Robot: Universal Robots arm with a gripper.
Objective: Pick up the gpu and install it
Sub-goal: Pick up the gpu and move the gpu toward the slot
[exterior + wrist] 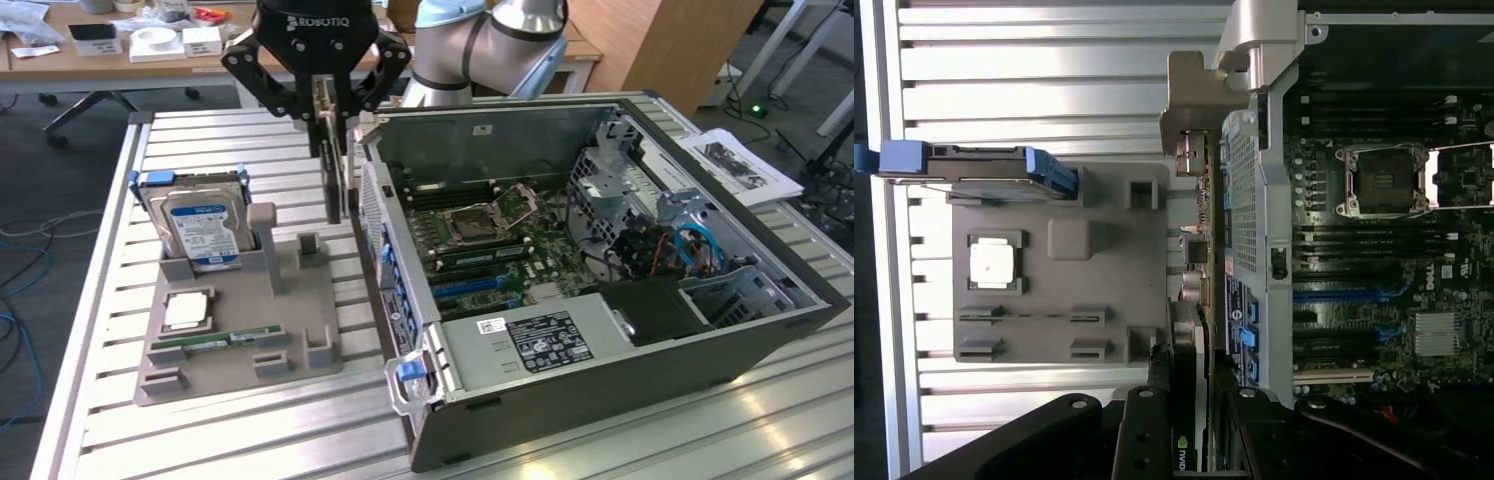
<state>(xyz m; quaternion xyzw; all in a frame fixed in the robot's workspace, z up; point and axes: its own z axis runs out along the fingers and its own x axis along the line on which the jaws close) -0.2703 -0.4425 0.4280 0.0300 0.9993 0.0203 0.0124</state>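
My gripper [336,108] is shut on the gpu [332,170], a thin dark card that hangs edge-down from the fingers. It is in the air over the gap between the grey holder tray [234,365] and the near wall of the open computer case [400,300]. In the wrist view the gpu [1192,300] shows edge-on, its silver bracket [1204,90] at the far end, and my gripper [1194,415] clamps it from both sides. The motherboard [507,250] with its blue slots [1344,295] lies inside the case, beside the card.
On the tray stand a hard drive [200,228] with blue rails, a processor chip [187,312] and a green memory stick [218,341]. The case's drive cage and cables [674,245] sit at the exterior view's right. A paper [741,165] lies past the case.
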